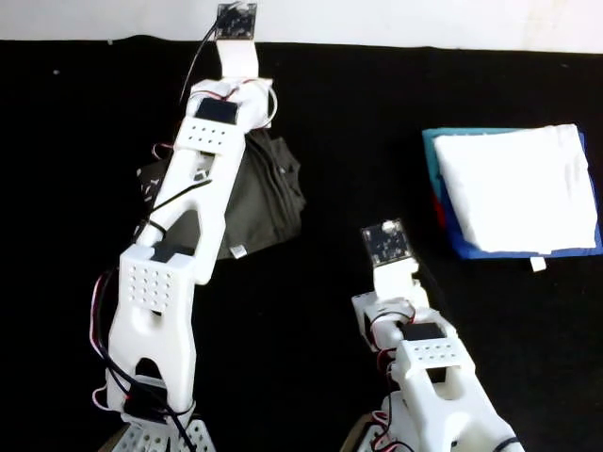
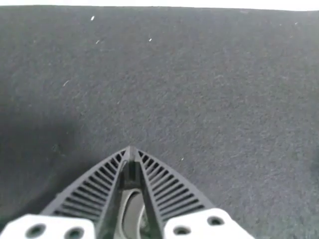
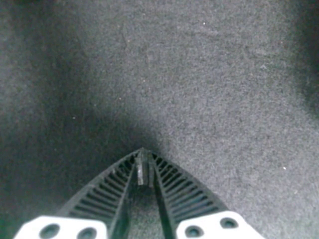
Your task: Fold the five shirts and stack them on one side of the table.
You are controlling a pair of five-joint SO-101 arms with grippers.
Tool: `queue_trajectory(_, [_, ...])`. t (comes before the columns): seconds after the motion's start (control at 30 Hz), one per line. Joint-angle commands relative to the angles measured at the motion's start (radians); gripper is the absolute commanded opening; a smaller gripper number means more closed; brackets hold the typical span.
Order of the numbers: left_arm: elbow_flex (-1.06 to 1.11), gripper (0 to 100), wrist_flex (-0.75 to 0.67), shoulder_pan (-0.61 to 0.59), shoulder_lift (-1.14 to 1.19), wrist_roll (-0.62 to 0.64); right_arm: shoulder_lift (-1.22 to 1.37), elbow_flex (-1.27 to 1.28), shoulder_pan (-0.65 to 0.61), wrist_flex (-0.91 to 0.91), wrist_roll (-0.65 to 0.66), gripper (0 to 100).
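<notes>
A dark olive shirt (image 1: 268,193) lies bunched on the black table, partly under the left arm. At the right edge sits a stack of folded shirts, a white shirt (image 1: 518,188) on top, a blue one (image 1: 471,247) and a red edge beneath. My left gripper (image 2: 130,152) is shut, its tips together over bare black cloth near the table's far edge, beyond the olive shirt. My right gripper (image 3: 143,152) is shut too, above bare cloth in the middle front, left of the stack.
The black table cloth (image 1: 358,122) spreads between the olive shirt and the stack. A white wall strip (image 1: 377,19) marks the far edge. Both arm bases stand at the near edge.
</notes>
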Motion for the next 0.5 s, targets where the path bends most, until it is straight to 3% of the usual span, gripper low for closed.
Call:
queue_trajectory(0.0, [-0.010,1,0.023,0.008,-0.059,-0.005,-0.015,-0.002,0.012,-0.022,-0.009,0.7])
queue_trajectory(0.23, [-0.007,1,0.402,0.012,-0.136,-0.009,-0.015,-0.002,0.012,-0.022,-0.009,0.7])
queue_trajectory(0.37, [-0.010,1,0.365,0.005,-0.054,-0.009,-0.015,-0.002,0.012,-0.022,-0.009,0.7])
queue_trajectory(0.47, [-0.010,1,0.207,0.036,0.031,-0.006,-0.015,-0.002,0.012,-0.022,-0.009,0.7])
